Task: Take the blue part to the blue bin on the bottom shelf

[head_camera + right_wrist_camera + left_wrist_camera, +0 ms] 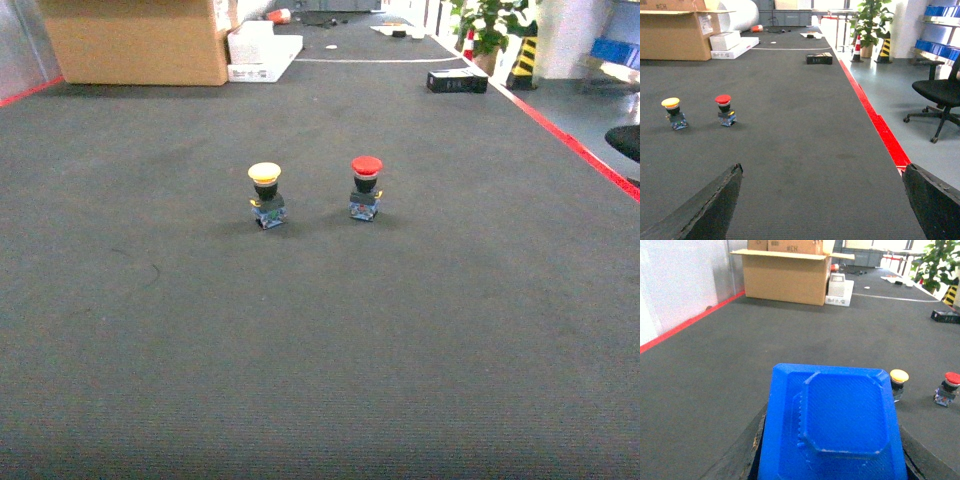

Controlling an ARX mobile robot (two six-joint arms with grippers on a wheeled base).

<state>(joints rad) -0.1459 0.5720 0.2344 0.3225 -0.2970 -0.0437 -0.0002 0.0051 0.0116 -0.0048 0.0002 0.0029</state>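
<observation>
Blue plastic part [840,427], flat with a raised square middle, sits gripped between the left gripper [832,460] jaws above the dark grey mat [320,350], ready to carry to a bin, while the right gripper [822,200] jaws hang wide apart with nothing, and a shelf with blue bins shows at the far right of the right wrist view.

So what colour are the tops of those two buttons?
One yellow button, one red button; head view shows them best.

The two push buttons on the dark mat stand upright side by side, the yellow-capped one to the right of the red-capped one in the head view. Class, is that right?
Not quite. Both stand upright side by side on the mat, but the head view shows the yellow-capped button to the left of the red-capped button, not the right.
</observation>
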